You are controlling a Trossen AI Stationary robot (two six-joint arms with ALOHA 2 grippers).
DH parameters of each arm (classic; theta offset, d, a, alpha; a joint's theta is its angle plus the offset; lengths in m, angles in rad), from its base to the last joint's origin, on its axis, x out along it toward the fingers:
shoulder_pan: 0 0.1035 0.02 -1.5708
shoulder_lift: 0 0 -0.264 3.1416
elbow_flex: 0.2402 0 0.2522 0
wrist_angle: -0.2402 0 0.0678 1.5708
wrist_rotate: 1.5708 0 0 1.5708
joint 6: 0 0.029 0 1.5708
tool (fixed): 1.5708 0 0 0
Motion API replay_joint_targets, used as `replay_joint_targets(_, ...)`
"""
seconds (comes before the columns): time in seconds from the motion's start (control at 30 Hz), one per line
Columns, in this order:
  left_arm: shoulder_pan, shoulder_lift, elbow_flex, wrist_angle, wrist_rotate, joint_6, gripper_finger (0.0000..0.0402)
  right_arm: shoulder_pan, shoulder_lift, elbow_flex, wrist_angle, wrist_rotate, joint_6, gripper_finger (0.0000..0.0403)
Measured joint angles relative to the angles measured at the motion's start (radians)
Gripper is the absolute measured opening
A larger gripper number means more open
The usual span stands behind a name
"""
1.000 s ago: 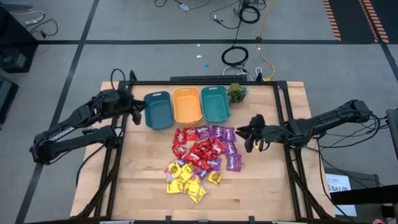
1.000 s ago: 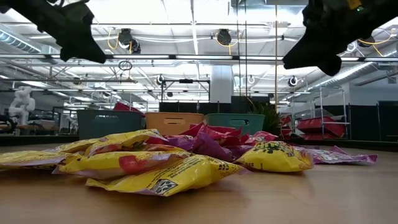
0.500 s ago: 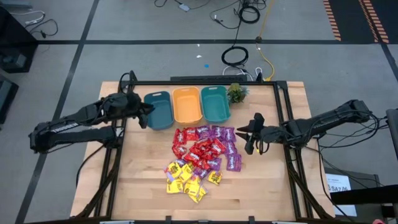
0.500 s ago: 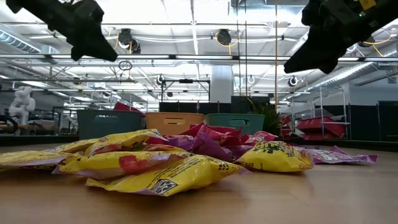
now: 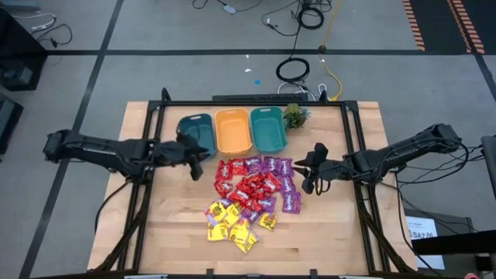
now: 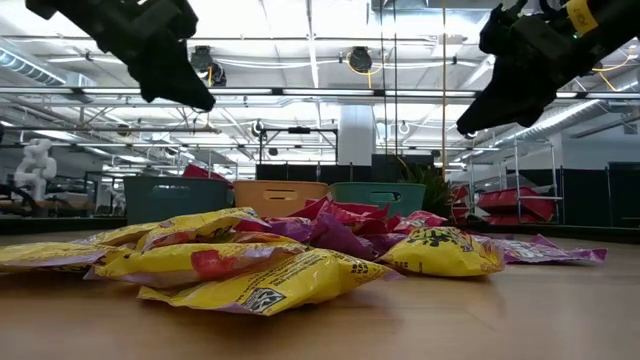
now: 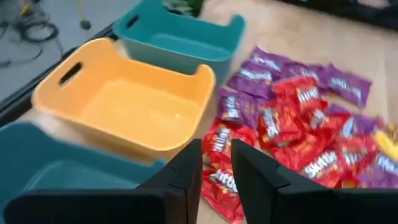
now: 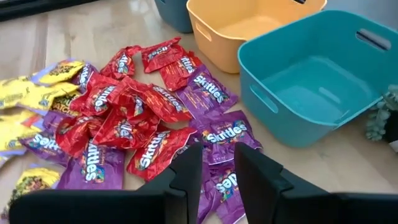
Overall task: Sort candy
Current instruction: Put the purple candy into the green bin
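Both claws (image 5: 198,160) (image 5: 308,172) aloft, slightly parted.

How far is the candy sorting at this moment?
Nothing looks sorted: the orange bin and the teal bin beside it are empty, and the candy lies in one pile on the table. Neither tool holds a packet. The left tool and right tool hang at the pile's two sides. All picking remains.

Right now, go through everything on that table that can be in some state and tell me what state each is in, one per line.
left gripper: open with a narrow gap, holding nothing, beside the dark teal bin.
right gripper: open with a narrow gap, holding nothing, beside the pile.
candy: unsorted pile on the table.
dark teal bin: upright, partly hidden by the left arm.
orange bin: upright, empty.
teal bin: upright, empty.
plant: upright.
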Motion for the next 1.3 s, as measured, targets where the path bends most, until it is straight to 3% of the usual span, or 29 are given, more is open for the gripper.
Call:
replay_joint_targets(0.27, -0.022, 0.131, 0.000, 0.079, 0.032, 0.022, 0.0095, -0.015, 0.003, 0.000, -0.060, 0.004, 0.140, 0.0102)
replay_joint_targets(0.47, -0.035, 0.146, -0.134, 0.391, 0.053, 0.090, 0.0095, -0.033, 0.016, 0.000, -0.131, 0.018, 0.217, 0.0150)
replay_joint_targets(0.63, -0.031, 0.132, -0.248, 0.503, 0.055, 0.034, 0.0095, -0.035, 0.094, 0.000, -0.165, 0.069, 0.275, 0.0198)
replay_joint_targets(0.83, -0.031, 0.129, -0.270, 0.525, 0.056, -0.006, 0.0095, -0.041, 0.226, 0.000, -0.152, 0.113, 0.303, 0.0240)
replay_joint_targets(1.3, -0.031, 0.129, -0.270, 0.524, 0.056, 0.014, 0.0095, -0.079, 0.599, -0.015, 0.198, 0.217, 0.294, 0.0257)
